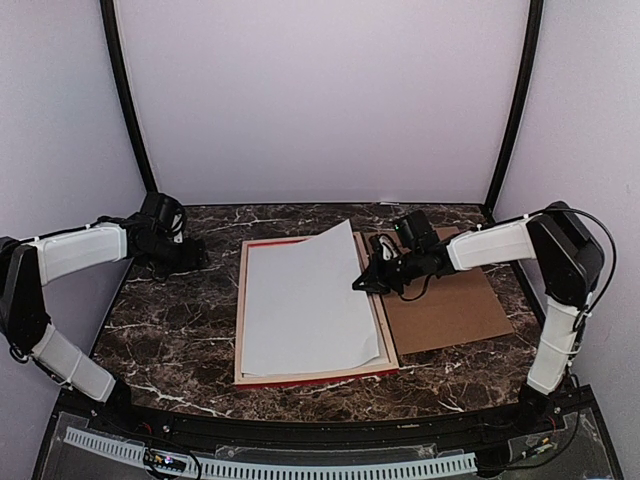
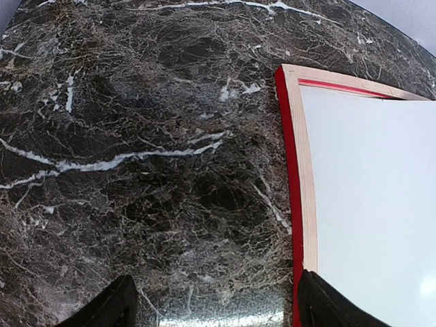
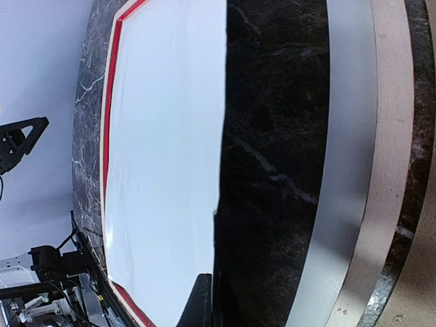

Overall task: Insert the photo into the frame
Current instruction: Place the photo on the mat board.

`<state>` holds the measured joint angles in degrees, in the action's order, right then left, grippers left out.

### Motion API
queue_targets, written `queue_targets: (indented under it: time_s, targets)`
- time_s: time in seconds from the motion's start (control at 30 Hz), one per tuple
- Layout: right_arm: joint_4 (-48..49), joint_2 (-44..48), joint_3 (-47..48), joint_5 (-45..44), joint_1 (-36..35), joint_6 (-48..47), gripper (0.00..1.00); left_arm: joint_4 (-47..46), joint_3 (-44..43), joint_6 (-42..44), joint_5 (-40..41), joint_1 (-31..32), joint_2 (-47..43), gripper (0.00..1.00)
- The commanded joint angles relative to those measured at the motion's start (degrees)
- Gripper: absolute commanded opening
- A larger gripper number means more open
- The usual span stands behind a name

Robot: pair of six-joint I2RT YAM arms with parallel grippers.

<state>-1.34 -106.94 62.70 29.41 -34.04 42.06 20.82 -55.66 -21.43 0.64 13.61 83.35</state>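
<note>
The frame (image 1: 241,310) lies on the marble table with its pale wood back up and red edges showing. The photo (image 1: 300,300) rests over it with its white back up, its right edge raised. My right gripper (image 1: 362,280) is shut on that right edge. In the right wrist view the white sheet (image 3: 163,157) ends at my gripper (image 3: 212,303), with dark surface beneath and the frame's pale rail (image 3: 392,136) beyond. My left gripper (image 1: 185,255) is open and empty over bare marble; in its wrist view (image 2: 218,313) it is just left of the frame's left rail (image 2: 303,170).
A plain brown backing board (image 1: 450,300) lies flat to the right of the frame, under my right arm. The dark marble table (image 1: 170,320) runs to the purple walls behind. A black rail with a white slotted strip (image 1: 300,465) edges the near side.
</note>
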Motion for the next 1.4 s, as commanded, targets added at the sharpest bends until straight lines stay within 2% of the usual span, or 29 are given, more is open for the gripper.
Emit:
queue_targets:
  time_s: [0.0, 0.17, 0.47, 0.83, 1.07, 1.2, 1.37]
  targets:
    - [1.6, -0.8, 1.7, -1.3, 0.4, -0.8, 0.00, -0.7, 0.3, 0.4, -0.5, 0.8, 0.3, 0.84]
    - [1.5, -1.2, 1.6, -1.2, 0.4, -1.0, 0.00, -0.6, 0.0, 0.4, -0.5, 1.5, 0.5, 0.84]
    - [-1.4, -2.4, 3.0, -2.4, 0.4, -2.9, 0.14, -0.9, -0.2, 0.4, -0.5, 4.0, 0.5, 0.85]
    - [-5.9, -3.1, 5.4, -5.7, 0.4, -6.4, 0.17, -1.0, -0.5, -0.1, -0.5, 6.2, 1.8, 0.85]
    - [-7.7, -2.7, 5.7, -7.9, 0.5, -7.7, 0.29, -1.0, -1.0, -0.2, -0.5, 6.9, 2.4, 0.85]
    - [-10.1, -1.5, 6.5, -11.1, 0.4, -9.2, 0.39, -1.1, -1.0, -0.5, -1.9, 7.5, 2.4, 0.85]
    - [-13.7, 1.2, 7.4, -16.1, 0.4, -11.7, 0.46, -2.4, 0.0, -1.5, -3.6, 9.1, 2.6, 0.85]
